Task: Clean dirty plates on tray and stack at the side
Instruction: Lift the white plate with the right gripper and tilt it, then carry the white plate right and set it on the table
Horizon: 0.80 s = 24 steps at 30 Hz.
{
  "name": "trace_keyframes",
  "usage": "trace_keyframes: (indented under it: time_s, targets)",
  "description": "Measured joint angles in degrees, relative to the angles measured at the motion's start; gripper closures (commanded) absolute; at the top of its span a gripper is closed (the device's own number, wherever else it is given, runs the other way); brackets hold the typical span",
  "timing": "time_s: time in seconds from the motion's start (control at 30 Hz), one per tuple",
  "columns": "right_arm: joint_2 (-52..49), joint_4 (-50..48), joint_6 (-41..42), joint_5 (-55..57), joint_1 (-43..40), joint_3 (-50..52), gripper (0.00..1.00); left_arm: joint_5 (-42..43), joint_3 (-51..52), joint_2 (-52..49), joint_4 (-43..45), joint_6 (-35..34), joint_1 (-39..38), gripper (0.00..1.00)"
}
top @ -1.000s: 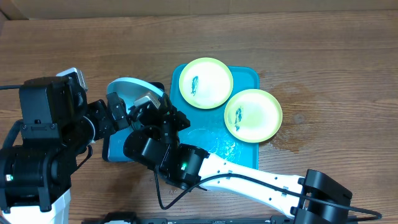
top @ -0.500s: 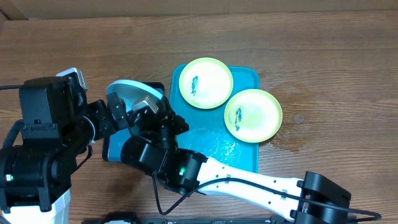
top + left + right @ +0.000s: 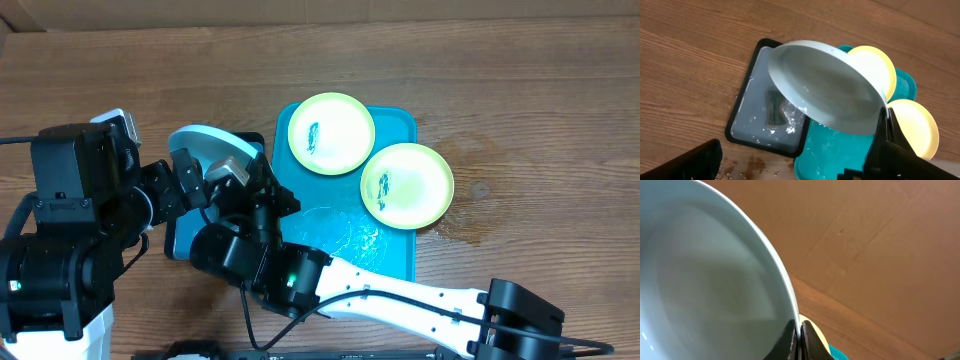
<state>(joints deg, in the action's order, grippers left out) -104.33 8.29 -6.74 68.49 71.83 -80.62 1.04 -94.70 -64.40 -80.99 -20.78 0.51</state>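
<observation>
Two yellow-green plates (image 3: 331, 133) on tray (image 3: 396, 250), R end effector (image 3: 799, 333) clamped on blue plate (image 3: 203, 146) rim, L end effector (image 3: 186, 170) wide, mid-left of frame

Bright, even light, seemingly from overhead, leaves only faint shadows. Wet glare speckles the tray (image 3: 355, 238); in the right wrist view the light blue plate (image 3: 700, 280) sits close and soft-focused.

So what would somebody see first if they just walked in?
The round light blue plastic plate jumps out: the right claw pinches its rim and holds it tilted in the air above the small dark-rimmed tray. Beside it, two round yellow-green plastic plates with dark smears sit on the big turquoise plastic tray.
</observation>
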Motion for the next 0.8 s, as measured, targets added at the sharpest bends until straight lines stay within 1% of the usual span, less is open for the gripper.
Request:
trace_keyframes:
  time_s: [0.27, 0.33, 0.4, 0.47, 0.53, 0.6, 0.63, 0.7, 0.73, 0.8]
  targets:
    - [0.0, 0.0, -1.6, 0.8, 0.9, 0.0, 0.96, -0.1, 0.0, 0.0, 0.1, 0.0, 0.0, 0.0]
    - [0.0, 1.4, -0.2, 0.7, 0.8, 0.0, 0.96, -0.1, 0.0, 0.0, 0.1, 0.0, 0.0, 0.0]
    - [0.0, 5.5, 3.1, -1.0, 0.4, -0.1, 0.96, -0.1, 0.0, 0.0, 0.1, 0.0, 0.0, 0.0]
    - [0.0, 12.2, 8.5, -6.9, -1.0, -0.3, 0.96, -0.1, 0.0, 0.0, 0.2, 0.0, 0.0, 0.0]
    - [0.0, 16.7, 13.8, -13.5, -3.1, -0.3, 0.96, -0.1, 0.0, 0.0, 0.2, 0.0, 0.0, 0.0]
    - [0.0, 20.2, 21.0, -23.1, -6.8, -0.3, 0.96, -0.1, 0.0, 0.0, 0.2, 0.0, 0.0, 0.0]
    - [0.0, 21.0, 23.3, -26.6, -8.3, -0.3, 0.96, -0.1, 0.0, 0.0, 0.2, 0.0, 0.0, 0.0]
    - [0.5, 22.0, 28.9, -37.2, -13.2, -0.3, 0.96, -0.1, 0.0, 0.0, 0.2, 0.0, 0.0, 0.0]
    - [0.7, 22.0, 29.7, -39.0, -14.1, -0.3, 0.96, -0.1, 0.0, 0.0, 0.2, 0.0, 0.0, 0.0]
    - [3.7, 23.0, 33.3, -53.8, -21.3, -0.3, 0.96, -0.1, 0.0, 0.0, 0.2, 0.0, 0.0, 0.0]
